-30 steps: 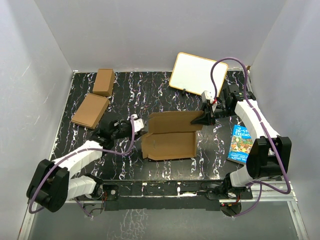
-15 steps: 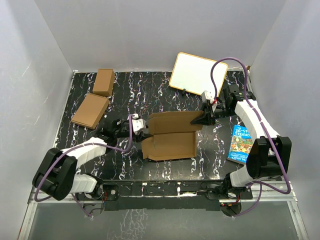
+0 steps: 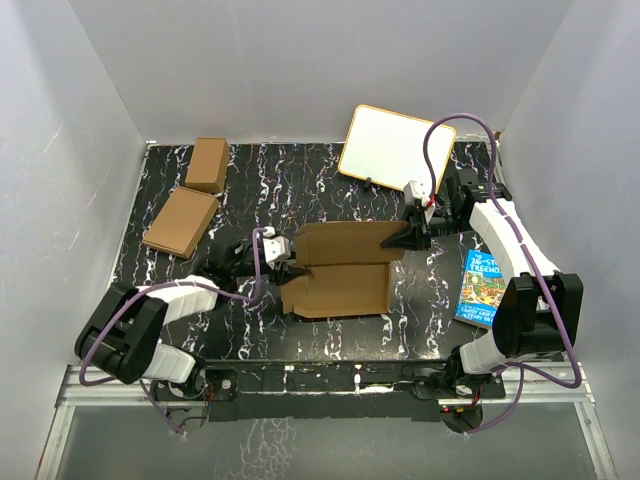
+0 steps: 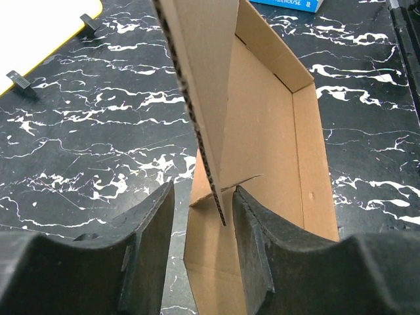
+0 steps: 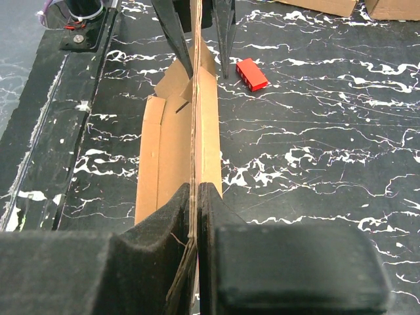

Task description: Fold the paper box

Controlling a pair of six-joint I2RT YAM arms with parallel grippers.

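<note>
Top external view: the paper box (image 3: 340,290) sits mid-worktop (image 3: 250,200), its long flap (image 3: 350,240) standing up. The right fingers (image 5: 167,216) are clamped on one end; the left fingers (image 4: 151,230) are spread, straddling the other end.

Gripping the paper box (image 5: 172,157) with the right tool (image 5: 195,197), black fingers (image 5: 157,230) pressed tight on either side of an upright panel seen edge-on. Left of that panel, flat on the black marbled worktop (image 5: 315,144), the box's shallow tray. At the far end, straddling the panel with jaws apart, the left tool (image 5: 205,62). Just right of it, a small red block (image 5: 252,73). Along the top right edge, two brown cartons (image 5: 321,5).
</note>
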